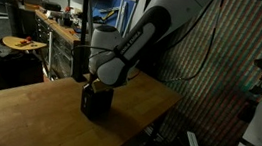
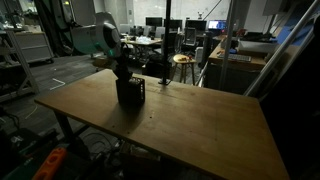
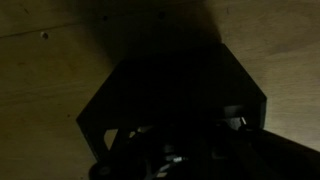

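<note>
Dimly lit, the scene centres on a black box [image 1: 96,103] that stands upright on a wooden desk [image 1: 25,112]. The box looks matte and hard-edged, with flat dark walls and square corners. In the wrist view [image 3: 170,95] it shows as an angular black shape with straight, slanted sides against the pale wood. Its inside is too dark to make out.

The gripper [image 1: 92,82] is at the top of the box, reaching down from a thick white arm [image 1: 140,39] with smooth rounded casings. Its jaws are drawn close together. Whether they pinch the rim of the box or something inside it cannot be told in this light. In an exterior view the gripper [image 2: 122,73] sits just above the box [image 2: 131,93] at its upper edge. In the wrist view the gripper [image 3: 175,160] shows only as dark metal parts with a few faint glints.

The desk top is a plain flat slab with a light grain and straight edges. In an exterior view the box stands towards the far left part of the desk [image 2: 205,125], with wide bare wood to its right and towards the camera. The other edges are well apart from the box.

Beyond the desk, a stool [image 1: 24,45] with a round wooden seat stands on the floor, well apart from the box. A patterned, woven-looking screen [image 1: 218,64] rises behind the arm.
</note>
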Robot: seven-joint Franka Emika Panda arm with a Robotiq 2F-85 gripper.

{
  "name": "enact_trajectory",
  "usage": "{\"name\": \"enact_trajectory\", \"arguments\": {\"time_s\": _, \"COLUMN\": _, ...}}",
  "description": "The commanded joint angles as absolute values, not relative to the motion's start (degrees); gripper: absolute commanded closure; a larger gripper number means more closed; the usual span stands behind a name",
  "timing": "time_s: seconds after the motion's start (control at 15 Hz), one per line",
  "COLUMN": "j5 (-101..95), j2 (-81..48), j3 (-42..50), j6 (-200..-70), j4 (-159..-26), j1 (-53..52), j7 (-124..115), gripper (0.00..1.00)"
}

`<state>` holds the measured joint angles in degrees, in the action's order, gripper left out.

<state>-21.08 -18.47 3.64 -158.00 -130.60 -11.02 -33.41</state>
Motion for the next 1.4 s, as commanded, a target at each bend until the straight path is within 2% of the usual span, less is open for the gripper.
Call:
{"name": "enact_trajectory", "arguments": {"time_s": 0.0, "j5": -19.2, "j2": -19.9, "j3": 4.2, "j6": -158.7, "j4": -130.1, "j1": -12.0, "j7": -31.3, "gripper": 0.93}}
{"name": "enact_trajectory", "arguments": {"time_s": 0.27, "j5": -18.8, "j2": -19.6, "j3": 4.2, "j6": -158.6, "j4": -130.4, "j1": -12.0, "j7": -30.8, "gripper": 0.93}}
{"name": "enact_trajectory", "arguments": {"time_s": 0.33, "j5": -18.8, "j2": -19.4, "j3": 4.3, "j6": -158.6, "j4": -130.6, "j1": -12.0, "j7": -30.9, "gripper": 0.9}}
{"name": "enact_trajectory", "arguments": {"time_s": 0.4, "j5": -18.8, "j2": -19.1, "j3": 4.4, "j6": -158.6, "j4": -130.9, "j1": -12.0, "j7": -31.0, "gripper": 0.67}}
{"name": "enact_trajectory", "arguments": {"time_s": 0.6, "j5": -18.8, "j2": -17.9, "j3": 4.8, "j6": -158.5, "j4": -131.6, "j1": -11.9, "j7": -31.3, "gripper": 0.56}}
{"name": "enact_trajectory", "arguments": {"time_s": 1.07, "j5": -20.2, "j2": -15.7, "j3": 6.7, "j6": -157.4, "j4": -132.2, "j1": -12.6, "j7": -32.6, "gripper": 0.02}}
{"name": "enact_trajectory", "arguments": {"time_s": 1.2, "j5": -20.5, "j2": -15.2, "j3": 7.1, "j6": -157.2, "j4": -132.3, "j1": -12.8, "j7": -32.9, "gripper": 0.0}}
{"name": "enact_trajectory", "arguments": {"time_s": 1.27, "j5": -20.6, "j2": -14.9, "j3": 7.2, "j6": -157.1, "j4": -132.3, "j1": -12.9, "j7": -33.0, "gripper": 0.04}}
{"name": "enact_trajectory", "arguments": {"time_s": 1.33, "j5": -20.8, "j2": -14.6, "j3": 7.3, "j6": -157.0, "j4": -132.4, "j1": -12.9, "j7": -33.1, "gripper": 0.21}}
